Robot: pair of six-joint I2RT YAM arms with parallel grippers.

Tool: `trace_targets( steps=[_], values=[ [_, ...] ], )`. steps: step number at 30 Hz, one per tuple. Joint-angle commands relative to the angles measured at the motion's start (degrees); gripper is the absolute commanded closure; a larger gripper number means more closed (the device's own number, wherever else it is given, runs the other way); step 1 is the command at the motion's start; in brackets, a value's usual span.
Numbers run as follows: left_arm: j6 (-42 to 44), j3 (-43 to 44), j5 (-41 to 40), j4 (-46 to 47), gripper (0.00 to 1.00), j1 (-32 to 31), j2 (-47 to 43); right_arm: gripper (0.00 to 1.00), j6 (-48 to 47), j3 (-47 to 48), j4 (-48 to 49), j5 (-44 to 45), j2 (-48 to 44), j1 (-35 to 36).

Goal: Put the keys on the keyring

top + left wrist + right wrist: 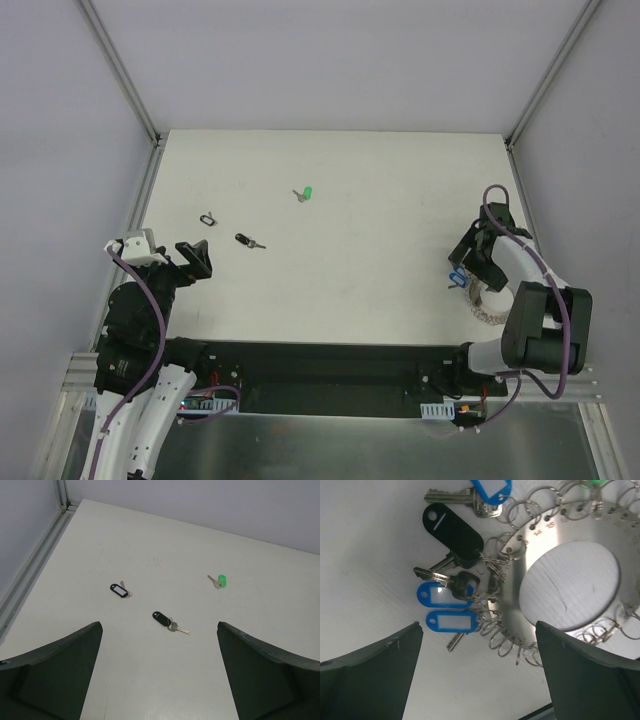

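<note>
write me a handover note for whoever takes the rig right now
Left claw: open, empty, hovering over the left side of the table.
Right claw: open, empty, above the keyring at the table's right near edge.
Done: a cluster of blue- and black-tagged keys looks hooked onto the keyring's small loops.
Left: three loose keys lie apart from each other toward the left and middle of the table: green key, black-tag key, windowed black-tag key. None is gripped yet.
</note>
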Motion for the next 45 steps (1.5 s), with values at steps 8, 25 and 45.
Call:
trace_targets(
  steps=[8, 25, 45],
  values=[
    [1.3, -0.1, -0.3, 1.1, 0.01, -0.6, -0.2, 0.08, -0.9, 0.4, 5.9, -16.9, 8.6, 6.1],
    [1.1, -0.4, -0.8, 1.1, 0.01, -0.5, -0.3, 0.08, -3.5, 25.1, 5.1, -12.3, 19.1, 34.6],
    [0.7, 0.5, 7.6, 1.1, 0.01, -0.2, 8.5, 0.29, -11.6, 11.4, 9.2, -17.1, 15.8, 40.8]
  ],
)
